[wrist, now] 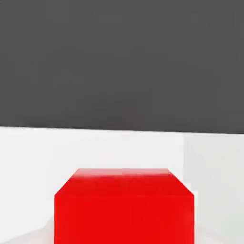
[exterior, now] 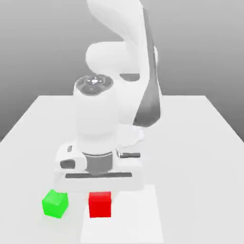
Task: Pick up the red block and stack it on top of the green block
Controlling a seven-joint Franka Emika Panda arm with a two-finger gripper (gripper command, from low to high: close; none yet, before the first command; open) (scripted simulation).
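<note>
So the claw (exterior: 99,183) was pointing down at the red block, its wide white body right above it in the exterior view. I honestly couldn't tell whether it was wide, narrow or gripping anything, and contact with the block was just as hard to call. The underside of the claw was hard to make out against the pale stuff around it.

The solid red block (exterior: 100,205) was down at the near end of the white worktop (exterior: 200,167), over the left part of a brighter white rectangular patch (exterior: 138,219), going by the exterior view. The claw's body hid part of that patch. In the hand view the block was cut off by the frame, with faint pale shapes on either side that I couldn't make out, plus a flat dark grey area (wrist: 122,62) I couldn't identify.

As for which way it pointed, the red block sat pretty much square-on to the exterior camera, front face flat to it, and looked about as wide as tall, so I couldn't pick out a long axis.

The bright green block (exterior: 55,204) was near it, toward the exterior view's left, turned at an angle with a corner facing the camera.
</note>
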